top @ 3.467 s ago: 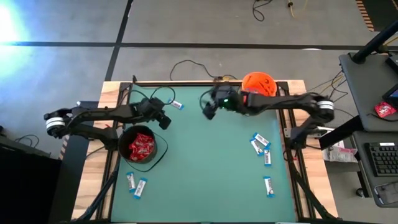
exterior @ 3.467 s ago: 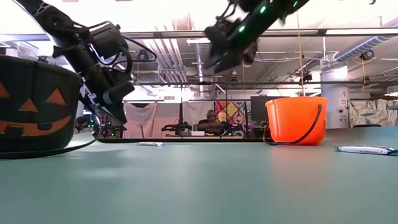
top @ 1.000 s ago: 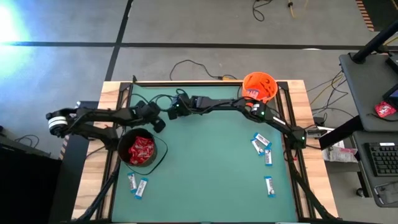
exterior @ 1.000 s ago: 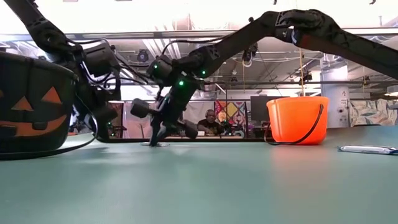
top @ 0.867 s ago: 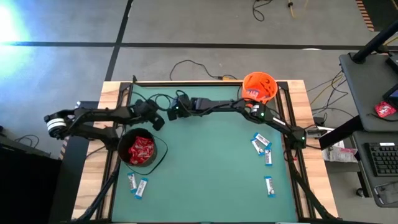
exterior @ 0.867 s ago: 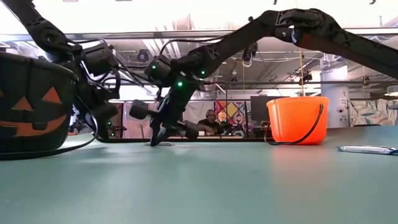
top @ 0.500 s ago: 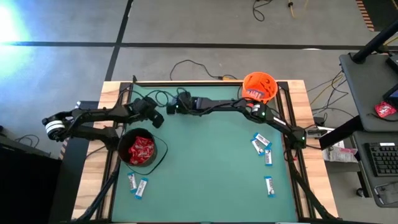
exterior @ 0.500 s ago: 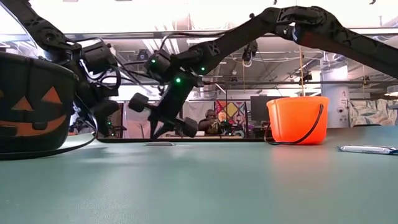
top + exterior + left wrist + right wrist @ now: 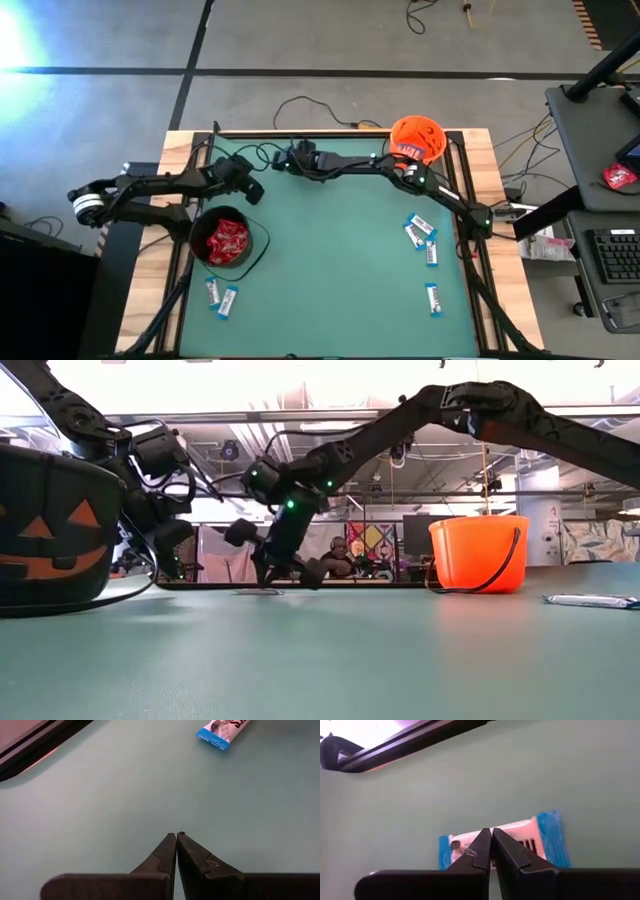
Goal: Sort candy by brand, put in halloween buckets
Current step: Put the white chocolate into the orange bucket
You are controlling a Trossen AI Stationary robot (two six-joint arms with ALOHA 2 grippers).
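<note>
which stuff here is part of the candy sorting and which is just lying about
Job:
- black bucket holding red packets
- orange bucket
- white-and-blue bars: by the right tool, on the right side, near the front left

Lying about:
- cable on the floor
- keyboard on the side desk
- red packet on that desk

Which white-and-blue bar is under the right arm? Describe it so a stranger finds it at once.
Start at the green table and go to its far edge, left of the orange bucket. There one white-and-blue bar lies flat beneath the right gripper. It lies alone, while the other bars sit in a group on the right side and a pair at the near-left corner.
</note>
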